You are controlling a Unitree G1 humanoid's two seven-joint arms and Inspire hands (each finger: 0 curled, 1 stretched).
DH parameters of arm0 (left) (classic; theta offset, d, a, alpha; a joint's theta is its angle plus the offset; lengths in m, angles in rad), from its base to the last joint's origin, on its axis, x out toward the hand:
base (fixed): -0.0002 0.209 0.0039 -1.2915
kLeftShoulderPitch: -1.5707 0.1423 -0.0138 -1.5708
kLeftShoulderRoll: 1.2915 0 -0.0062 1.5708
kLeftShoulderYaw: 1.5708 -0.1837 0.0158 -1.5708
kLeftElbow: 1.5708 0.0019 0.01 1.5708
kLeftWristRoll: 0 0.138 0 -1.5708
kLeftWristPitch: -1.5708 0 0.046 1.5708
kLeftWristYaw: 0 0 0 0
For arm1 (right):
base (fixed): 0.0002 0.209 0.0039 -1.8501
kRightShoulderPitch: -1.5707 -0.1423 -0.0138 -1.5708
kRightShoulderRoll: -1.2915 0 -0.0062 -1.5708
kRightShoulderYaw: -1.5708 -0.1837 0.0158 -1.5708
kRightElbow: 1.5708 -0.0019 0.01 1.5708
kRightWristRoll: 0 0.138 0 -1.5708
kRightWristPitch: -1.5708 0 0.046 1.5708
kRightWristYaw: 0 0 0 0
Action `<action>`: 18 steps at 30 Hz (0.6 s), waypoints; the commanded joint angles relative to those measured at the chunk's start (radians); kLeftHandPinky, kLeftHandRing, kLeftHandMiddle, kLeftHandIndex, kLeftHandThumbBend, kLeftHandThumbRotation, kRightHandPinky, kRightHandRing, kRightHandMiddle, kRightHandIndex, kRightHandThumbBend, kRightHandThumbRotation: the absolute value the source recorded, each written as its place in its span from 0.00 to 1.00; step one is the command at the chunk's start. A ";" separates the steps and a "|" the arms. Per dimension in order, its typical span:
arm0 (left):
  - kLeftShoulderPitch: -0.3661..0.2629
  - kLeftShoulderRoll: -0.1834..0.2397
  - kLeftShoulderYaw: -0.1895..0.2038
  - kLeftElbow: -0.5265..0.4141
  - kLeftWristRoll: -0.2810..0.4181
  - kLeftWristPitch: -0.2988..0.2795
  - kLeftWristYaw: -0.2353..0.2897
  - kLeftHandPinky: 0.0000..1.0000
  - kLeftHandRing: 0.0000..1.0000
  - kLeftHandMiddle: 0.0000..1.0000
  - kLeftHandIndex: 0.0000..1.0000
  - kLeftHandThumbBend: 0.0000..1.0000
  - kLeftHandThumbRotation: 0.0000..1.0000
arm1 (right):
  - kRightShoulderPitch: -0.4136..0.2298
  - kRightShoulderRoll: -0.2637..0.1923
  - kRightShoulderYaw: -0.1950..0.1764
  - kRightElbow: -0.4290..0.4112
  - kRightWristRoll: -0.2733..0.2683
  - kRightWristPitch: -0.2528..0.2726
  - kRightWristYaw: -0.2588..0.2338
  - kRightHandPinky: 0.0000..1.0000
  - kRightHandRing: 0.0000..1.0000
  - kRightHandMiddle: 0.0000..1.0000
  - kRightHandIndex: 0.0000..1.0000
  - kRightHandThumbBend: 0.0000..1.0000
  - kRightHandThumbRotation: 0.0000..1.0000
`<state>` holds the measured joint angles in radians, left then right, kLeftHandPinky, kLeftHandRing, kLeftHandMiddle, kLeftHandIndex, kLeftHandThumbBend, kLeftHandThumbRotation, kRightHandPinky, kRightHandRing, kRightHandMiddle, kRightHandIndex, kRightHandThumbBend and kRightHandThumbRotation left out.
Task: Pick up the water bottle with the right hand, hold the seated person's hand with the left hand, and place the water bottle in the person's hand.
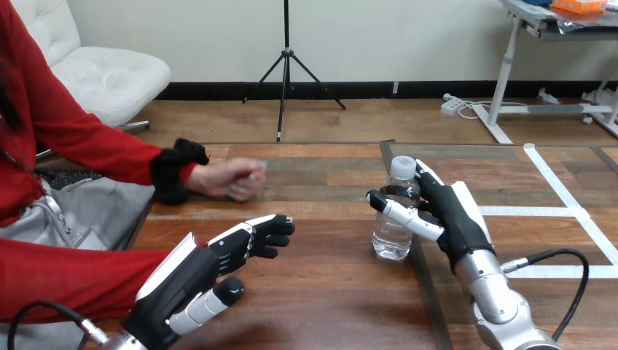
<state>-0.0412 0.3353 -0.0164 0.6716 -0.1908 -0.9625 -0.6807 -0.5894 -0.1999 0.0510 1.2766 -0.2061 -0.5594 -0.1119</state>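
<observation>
Right robot hand [455,215] is open around the clear plastic water bottle [393,237], upright on the wooden tabletop [328,292]; the grip comes next. Left robot hand [197,273], fingers loose and empty, lies short of the person's fist [232,179].

One water bottle [397,211], one person's hand [229,179], two robot hands [197,273] [455,211], one table [321,292].

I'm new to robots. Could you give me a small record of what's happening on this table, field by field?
water bottle: upright on the table, cap on
right hand: open round the water bottle, thumb across its front
left hand: over the table, fingers loosely bent, holding nothing
person's hand: closed, at the table's left side, apart from both robot hands
</observation>
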 commanded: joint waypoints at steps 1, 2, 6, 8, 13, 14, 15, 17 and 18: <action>-0.015 0.013 0.016 -0.053 -0.031 0.008 -0.005 0.81 0.84 0.86 0.85 0.98 1.00 | -0.036 0.009 -0.018 0.007 0.011 0.007 -0.012 0.87 0.91 0.91 0.95 1.00 0.65; -0.015 0.013 0.017 -0.053 -0.032 0.003 -0.006 0.81 0.84 0.86 0.85 0.97 1.00 | -0.037 0.010 -0.017 0.007 0.009 0.009 -0.014 0.87 0.91 0.91 0.95 1.00 0.65; -0.015 0.013 0.020 -0.050 -0.037 -0.012 -0.010 0.81 0.84 0.86 0.85 0.94 1.00 | -0.037 0.012 -0.013 0.009 0.003 0.015 -0.020 0.87 0.91 0.91 0.95 1.00 0.66; -0.014 0.015 0.020 -0.051 -0.038 -0.011 -0.011 0.81 0.84 0.86 0.85 0.93 1.00 | -0.037 0.013 -0.012 0.010 0.002 0.016 -0.021 0.87 0.91 0.91 0.96 1.00 0.66; -0.010 0.015 0.024 -0.049 -0.040 -0.017 -0.011 0.80 0.84 0.86 0.85 0.92 1.00 | -0.038 0.017 -0.011 0.014 0.000 0.019 -0.021 0.87 0.91 0.91 0.96 1.00 0.67; -0.009 0.015 0.024 -0.048 -0.042 -0.018 -0.011 0.80 0.84 0.86 0.85 0.92 1.00 | -0.038 0.017 -0.011 0.014 0.000 0.020 -0.020 0.87 0.91 0.91 0.96 1.00 0.67; -0.008 0.014 0.024 -0.048 -0.042 -0.019 -0.012 0.80 0.84 0.86 0.85 0.92 1.00 | -0.038 0.018 -0.011 0.015 0.000 0.020 -0.020 0.87 0.91 0.91 0.96 1.00 0.67; -0.003 0.015 0.025 -0.057 -0.043 -0.011 -0.010 0.80 0.84 0.86 0.85 0.92 1.00 | -0.037 0.020 -0.012 0.015 0.002 0.023 -0.017 0.87 0.91 0.91 0.96 1.00 0.67; -0.002 0.016 0.025 -0.060 -0.044 -0.008 -0.010 0.80 0.84 0.86 0.85 0.92 1.00 | -0.037 0.021 -0.012 0.016 0.002 0.023 -0.016 0.87 0.91 0.91 0.96 1.00 0.67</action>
<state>-0.0138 0.3378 -0.0116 0.6666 -0.2138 -0.9591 -0.6917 -0.5893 -0.1921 0.0509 1.2989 -0.2081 -0.5337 -0.1163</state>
